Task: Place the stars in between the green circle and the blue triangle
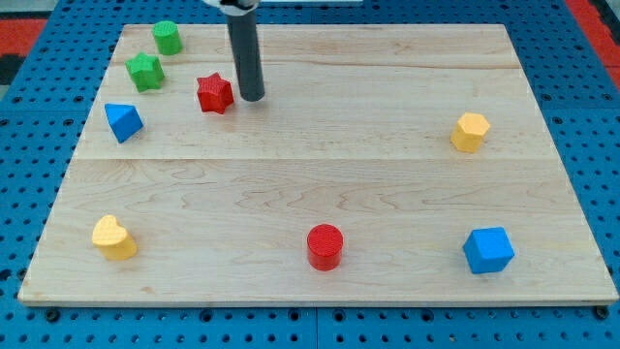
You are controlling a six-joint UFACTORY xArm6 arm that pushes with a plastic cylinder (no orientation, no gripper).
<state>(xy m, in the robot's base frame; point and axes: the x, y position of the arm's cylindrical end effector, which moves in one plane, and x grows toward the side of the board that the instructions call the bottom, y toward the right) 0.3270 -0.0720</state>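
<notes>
Stars are the pieces to move: a red star [215, 93] and a green star [145, 72], both small solid blocks on a pale wooden board [320, 174]. My tip [251, 97] is the end of a plain dark rod with no jaws, so nothing opens, closes or holds; it can only push.

Placed from my tip: the red star sits just beside it toward the view's left, close enough that I cannot tell whether they touch. The green star lies farther left and slightly up. The green circle [168, 38] is beyond it toward the view's top, and the blue triangle [123, 121] is left and a little down. The green star already sits roughly between those two.

Well apart from my tip are a blue cube [487, 250], red cylinder [325, 246], yellow heart [113, 237] and yellow hexagon [470, 132].

The stars look light, stiff and likely to slide easily. A push against a flat notch between points, aimed through the middle, should keep one from spinning away.
</notes>
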